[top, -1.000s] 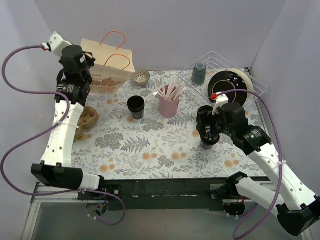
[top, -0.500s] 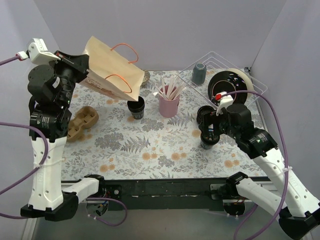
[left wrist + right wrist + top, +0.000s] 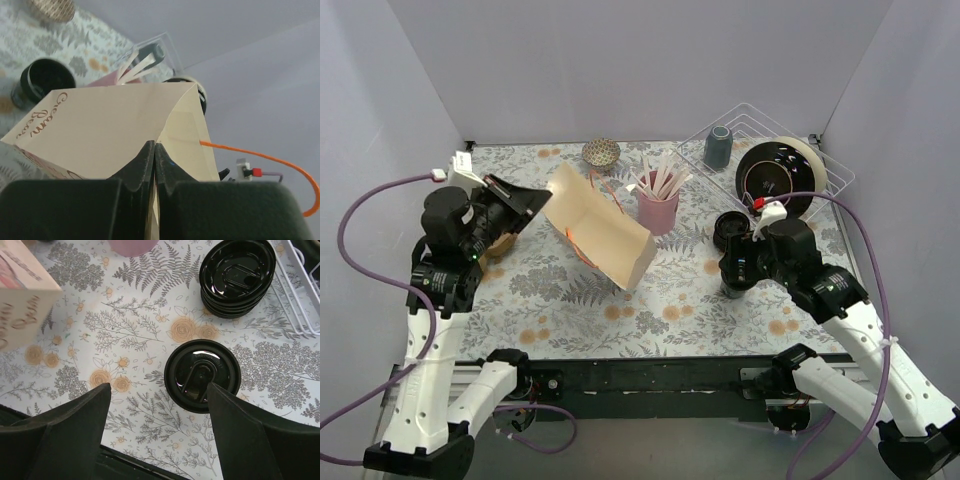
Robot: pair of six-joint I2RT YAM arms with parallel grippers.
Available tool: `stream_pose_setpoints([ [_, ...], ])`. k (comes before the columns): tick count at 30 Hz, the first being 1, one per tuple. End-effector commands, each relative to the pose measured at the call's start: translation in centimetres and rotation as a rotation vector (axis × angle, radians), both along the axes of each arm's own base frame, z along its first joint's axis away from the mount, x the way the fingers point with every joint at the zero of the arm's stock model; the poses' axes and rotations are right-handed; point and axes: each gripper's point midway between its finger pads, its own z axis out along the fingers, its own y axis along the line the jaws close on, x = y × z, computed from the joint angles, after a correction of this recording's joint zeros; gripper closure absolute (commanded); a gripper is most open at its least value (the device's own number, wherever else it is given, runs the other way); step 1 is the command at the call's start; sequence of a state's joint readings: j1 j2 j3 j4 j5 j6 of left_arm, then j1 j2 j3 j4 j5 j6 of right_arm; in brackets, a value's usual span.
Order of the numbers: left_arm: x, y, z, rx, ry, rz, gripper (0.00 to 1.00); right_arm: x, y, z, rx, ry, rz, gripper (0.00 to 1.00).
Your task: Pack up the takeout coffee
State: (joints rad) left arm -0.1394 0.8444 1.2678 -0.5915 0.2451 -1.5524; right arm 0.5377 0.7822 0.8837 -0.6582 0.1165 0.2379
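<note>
The takeout coffee [image 3: 202,375], a small black cup with a glossy black lid, stands on the floral table right of centre. My right gripper [image 3: 159,390] is open above it, its right finger over the cup's near edge. In the top view the cup [image 3: 733,287] is mostly hidden under this gripper [image 3: 738,262]. My left gripper [image 3: 155,150] is shut on the edge of a tan paper bag [image 3: 115,125] with orange handles. The bag [image 3: 605,235] hangs tilted on its side above the table's middle, held by the left gripper [image 3: 525,200].
A stack of black lids [image 3: 237,275] lies just behind the coffee. A pink cup of stirrers [image 3: 658,205], a lidless black cup [image 3: 42,85], a patterned bowl [image 3: 601,152] and a cardboard carrier [image 3: 500,243] are about. A wire rack [image 3: 825,170] holds a grey-blue tumbler [image 3: 718,147].
My left arm has lifted the paper bag from the back left and swung it down toward the middle, tipping it on its side. My right gripper has stayed open over the coffee.
</note>
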Motion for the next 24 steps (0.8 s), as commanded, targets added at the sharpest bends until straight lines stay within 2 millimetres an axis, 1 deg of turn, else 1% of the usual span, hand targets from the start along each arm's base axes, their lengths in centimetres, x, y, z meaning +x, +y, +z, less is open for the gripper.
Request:
stream_pose_setpoints([
  [1, -1.4, -1.1, -5.2, -0.048, 0.158, -0.064, 1.0, -0.4, 1.0, 1.7, 0.089, -0.027, 0.024, 0.16],
  [2, -1.6, -0.9, -6.1, -0.044, 0.176, -0.053, 1.0, -0.5, 1.1, 1.9, 0.093, -0.027, 0.031, 0.16],
  [3, -1.5, -0.6, -7.6, -0.028, 0.211, -0.034, 1.0, -0.5, 1.2, 2.1, 0.096, -0.029, 0.035, 0.16],
  [5, -1.3, 0.3, -9.6, -0.001, 0.263, 0.024, 1.0, -0.6, 1.4, 2.9, 0.112, -0.041, 0.046, 0.16],
  [6, -1.3, 0.4, -10.8, 0.016, 0.287, 0.027, 1.0, -0.6, 1.6, 3.3, 0.125, -0.045, 0.049, 0.17],
  [8, -1.4, 0.6, -12.1, 0.028, 0.32, 0.036, 1.0, -1.0, 2.6, 4.3, 0.194, -0.039, 0.072, 0.18],
  [9, -1.5, 0.8, -13.0, 0.033, 0.339, 0.042, 1.0, -0.9, 3.3, 5.1, 0.236, -0.053, 0.089, 0.19],
  [10, -1.5, 0.8, -13.3, 0.025, 0.352, 0.047, 1.0, -1.6, 4.4, 5.6, 0.287, -0.039, 0.144, 0.2],
  [11, -1.6, 0.7, -13.3, 0.02, 0.351, 0.042, 1.0, -1.9, 5.2, 6.1, 0.341, -0.022, 0.158, 0.21],
  [12, -1.8, 0.3, -13.1, 0.011, 0.35, 0.021, 1.0, -1.8, 5.9, 7.0, 0.383, -0.039, 0.184, 0.23],
  [13, -1.9, 0.1, -12.7, -0.003, 0.343, 0.014, 1.0, -2.3, 6.5, 7.3, 0.413, -0.025, 0.21, 0.24],
  [15, -2.1, 0.0, -12.0, -0.015, 0.33, 0.006, 1.0, -2.5, 6.9, 7.7, 0.451, -0.016, 0.221, 0.25],
  [16, -2.2, -0.1, -11.2, -0.027, 0.314, 0.004, 1.0, -2.7, 7.3, 8.2, 0.471, -0.022, 0.243, 0.25],
  [18, -2.4, -0.3, -10.5, -0.06, 0.313, 0.003, 1.0, -3.1, 7.6, 8.8, 0.498, -0.021, 0.255, 0.25],
  [21, -2.9, -0.2, -11.0, -0.131, 0.35, 0.032, 1.0, -3.3, 7.8, 9.1, 0.509, -0.018, 0.265, 0.25],
  [22, -3.0, 0.0, -11.5, -0.146, 0.365, 0.053, 1.0, -3.3, 7.9, 9.3, 0.512, -0.018, 0.269, 0.25],
  [23, -3.5, 0.1, -12.7, -0.166, 0.388, 0.064, 1.0, -3.4, 8.0, 9.3, 0.513, -0.017, 0.272, 0.25],
  [24, -3.6, 0.0, -13.1, -0.198, 0.404, 0.071, 1.0, -3.4, 8.1, 9.4, 0.517, -0.019, 0.275, 0.25],
])
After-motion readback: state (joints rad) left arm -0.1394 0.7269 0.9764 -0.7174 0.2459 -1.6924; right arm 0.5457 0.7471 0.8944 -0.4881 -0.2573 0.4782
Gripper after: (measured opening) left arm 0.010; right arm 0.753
